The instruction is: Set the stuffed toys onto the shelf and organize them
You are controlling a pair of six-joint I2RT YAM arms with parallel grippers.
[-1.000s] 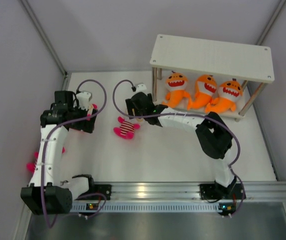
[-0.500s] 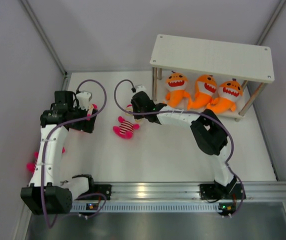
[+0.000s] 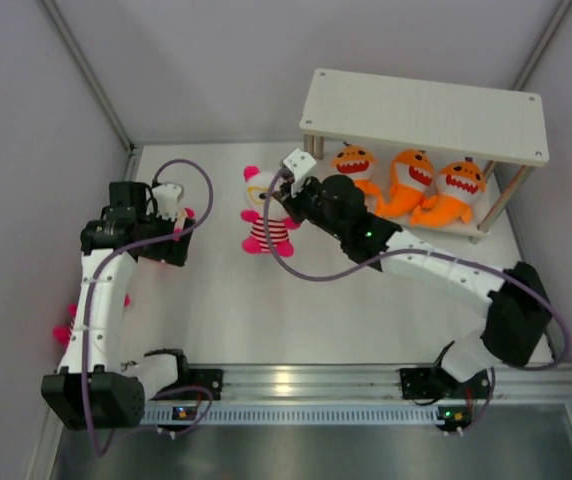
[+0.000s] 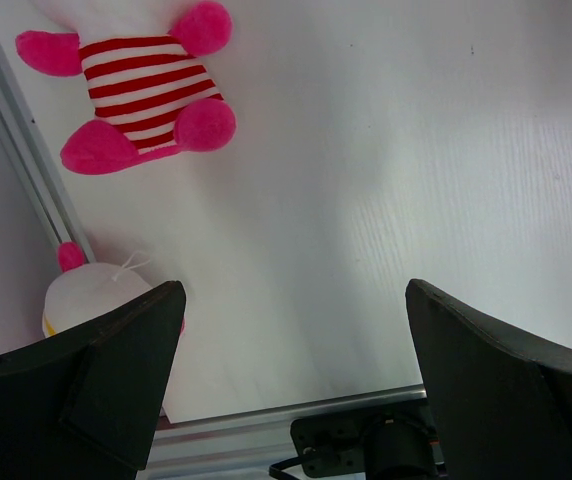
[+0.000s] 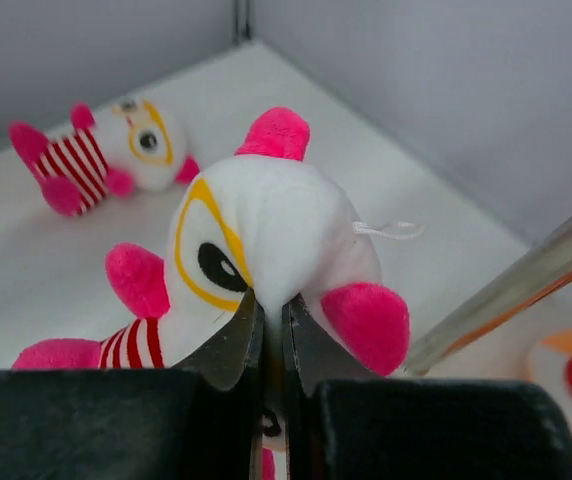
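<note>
The right hand (image 5: 269,305) is pinched shut on only a small fold of the white head of a doll (image 5: 266,220), which hangs just left of the shelf (image 3: 421,112). So thin a hold may slip, or the dangling body may snag on the shelf or topple the sharks (image 3: 406,185) seated inside it. The left hand (image 4: 291,300) hovers open over the desk (image 4: 416,150), holding nothing.

The right arm is stretching far forward and leftward, the right gripper (image 5: 269,312) pinching a doll (image 5: 266,225) by its head; the left gripper (image 4: 294,340) is gaping wide, pointing downward
</note>
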